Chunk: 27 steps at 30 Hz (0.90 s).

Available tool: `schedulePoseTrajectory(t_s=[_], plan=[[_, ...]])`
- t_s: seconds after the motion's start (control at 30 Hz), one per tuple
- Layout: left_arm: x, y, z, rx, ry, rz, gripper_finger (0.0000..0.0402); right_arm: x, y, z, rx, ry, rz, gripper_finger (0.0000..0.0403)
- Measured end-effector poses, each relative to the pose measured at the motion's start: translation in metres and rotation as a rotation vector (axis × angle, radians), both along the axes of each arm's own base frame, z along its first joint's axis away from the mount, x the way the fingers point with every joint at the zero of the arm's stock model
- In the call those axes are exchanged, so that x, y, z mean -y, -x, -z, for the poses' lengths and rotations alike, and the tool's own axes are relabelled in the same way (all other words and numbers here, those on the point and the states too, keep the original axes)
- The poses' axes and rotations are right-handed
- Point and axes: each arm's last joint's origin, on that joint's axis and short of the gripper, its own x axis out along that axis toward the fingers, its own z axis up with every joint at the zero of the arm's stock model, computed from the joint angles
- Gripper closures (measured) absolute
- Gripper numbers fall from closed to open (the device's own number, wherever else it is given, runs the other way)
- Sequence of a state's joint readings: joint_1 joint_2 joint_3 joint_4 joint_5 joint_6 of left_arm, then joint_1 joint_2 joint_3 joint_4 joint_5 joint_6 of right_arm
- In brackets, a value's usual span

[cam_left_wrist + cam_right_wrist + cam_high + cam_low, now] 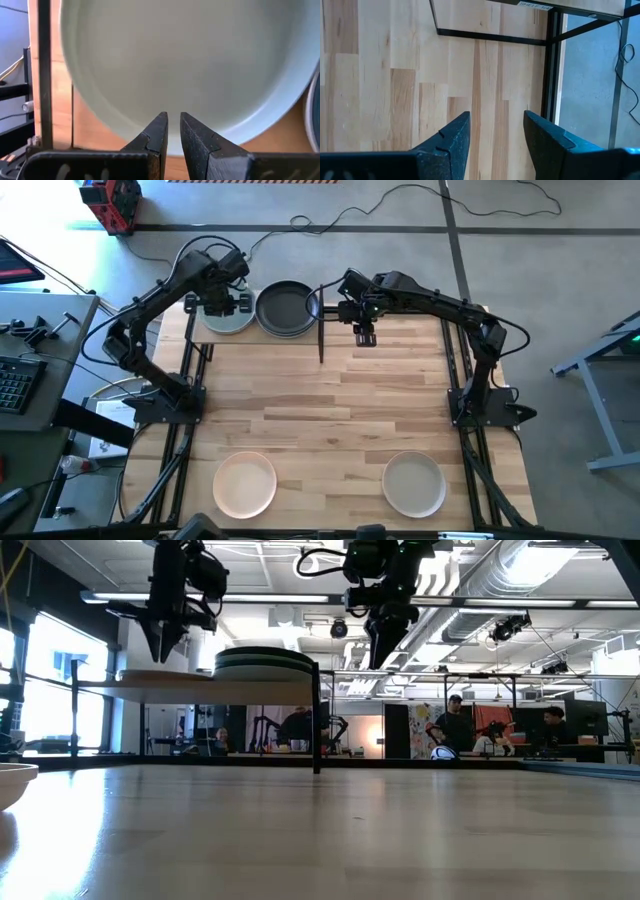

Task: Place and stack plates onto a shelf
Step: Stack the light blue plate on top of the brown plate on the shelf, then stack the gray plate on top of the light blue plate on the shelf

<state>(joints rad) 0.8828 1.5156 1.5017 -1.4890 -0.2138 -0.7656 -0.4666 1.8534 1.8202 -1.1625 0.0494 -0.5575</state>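
Observation:
The shelf point(318, 298) stands at the table's far left edge. On it lie a pale blue-grey plate point(228, 323) and, to its right, a stack topped by a black plate point(285, 308); the stack point(265, 662) also shows in the low view. My left gripper point(222, 305) hangs just above the pale plate point(190, 60), fingers pointing down with only a narrow gap between them point(173, 125). My right gripper point(364, 332) is open, raised over bare tabletop right of the shelf point(495, 125). A peach-pink plate point(245, 484) and a beige plate point(414, 484) rest flat near the table's near edge.
The shelf's black legs point(316, 720) stand on the tabletop, one close to my right gripper. The middle of the wooden table point(330, 400) is bare. A peach-pink plate's rim point(12, 780) shows at the low view's left edge. People sit in the room beyond.

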Motion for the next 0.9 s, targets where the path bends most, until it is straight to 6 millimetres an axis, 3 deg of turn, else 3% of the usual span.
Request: schedulePoseTrajectory(t_s=[0.17, 0.33, 0.67, 0.9], plan=[[-0.003, -0.006, 0.003, 0.065, 0.041, 0.076, 0.0360, 0.000, 0.000, 0.000, 0.002, -0.002, 0.005, 0.0242], [0.010, -0.009, -0.004, 0.131, 0.065, 0.145, 0.0360, -0.002, 0.002, 0.001, -0.007, -0.044, 0.030, 0.0242], [0.066, -0.021, -0.031, 0.212, 0.000, 0.359, 0.0360, -0.019, 0.007, 0.005, -0.027, -0.346, 0.187, 0.0242], [0.105, -0.033, -0.037, 0.207, 0.011, 0.602, 0.0360, -0.050, 0.001, 0.006, -0.085, -0.431, 0.347, 0.0242]])
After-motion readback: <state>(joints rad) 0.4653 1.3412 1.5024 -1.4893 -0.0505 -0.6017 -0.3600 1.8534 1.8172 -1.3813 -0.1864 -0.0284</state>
